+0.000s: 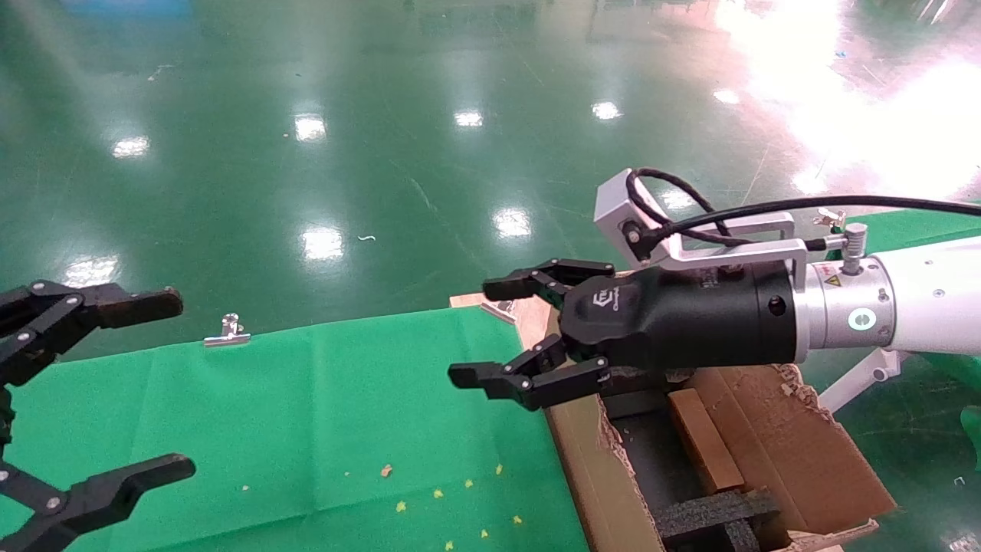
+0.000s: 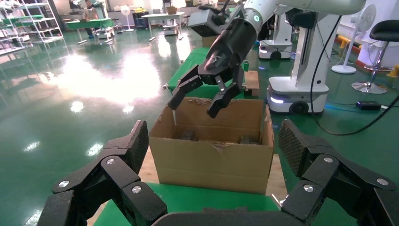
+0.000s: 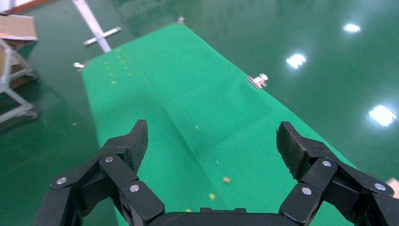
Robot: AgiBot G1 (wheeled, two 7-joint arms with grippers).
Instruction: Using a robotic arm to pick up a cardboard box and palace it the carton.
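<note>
The robotic arm's right gripper hangs open and empty over the far-left edge of the carton, its fingers pointing out over the green cloth. Inside the carton a small flat brown cardboard box leans beside black foam. In the left wrist view the carton stands ahead, with the right gripper open above its ragged far flap. My left gripper is open at the table's left edge, holding nothing. The right wrist view shows only green cloth between the open fingers.
A metal clip pins the cloth's far edge, and another clip shows in the right wrist view. Small yellow scraps dot the cloth. The carton stands on a wooden board. A white mobile base stands behind it.
</note>
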